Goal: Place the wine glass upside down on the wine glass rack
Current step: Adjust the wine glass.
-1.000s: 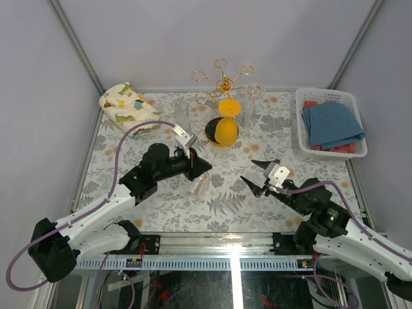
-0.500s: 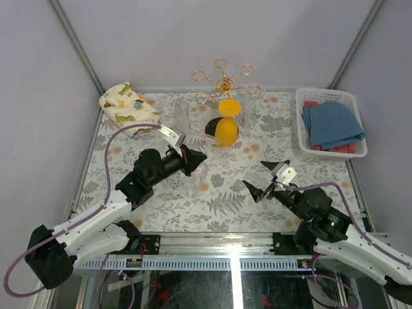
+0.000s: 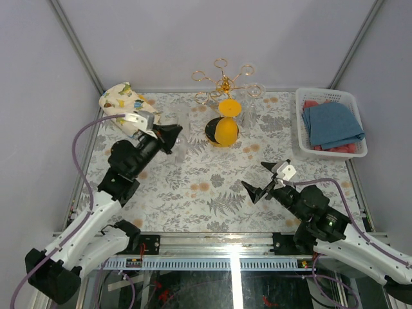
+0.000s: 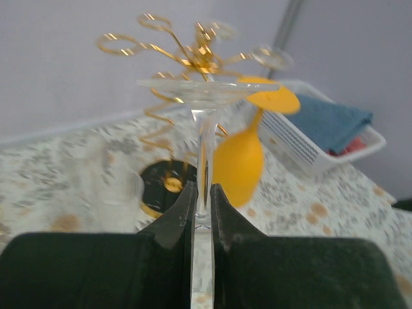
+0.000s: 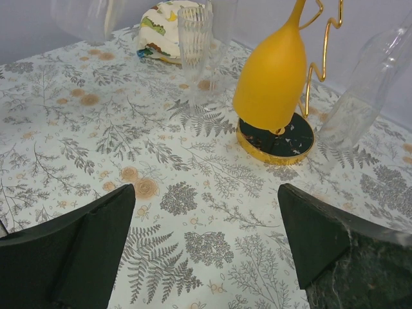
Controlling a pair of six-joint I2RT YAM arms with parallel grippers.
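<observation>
Gripping the upturned wine glass [image 4: 204, 125] by its stem, the left tool [image 4: 201, 193] is now raising it toward the wine glass rack [image 4: 201, 62] ahead; the right tool [image 3: 264, 181] is opening wide.

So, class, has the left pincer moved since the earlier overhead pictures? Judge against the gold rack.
Yes. The left pincer moved outward and leftward: it was nearer the robot than the base of the wine glass rack, now level with it.
</observation>
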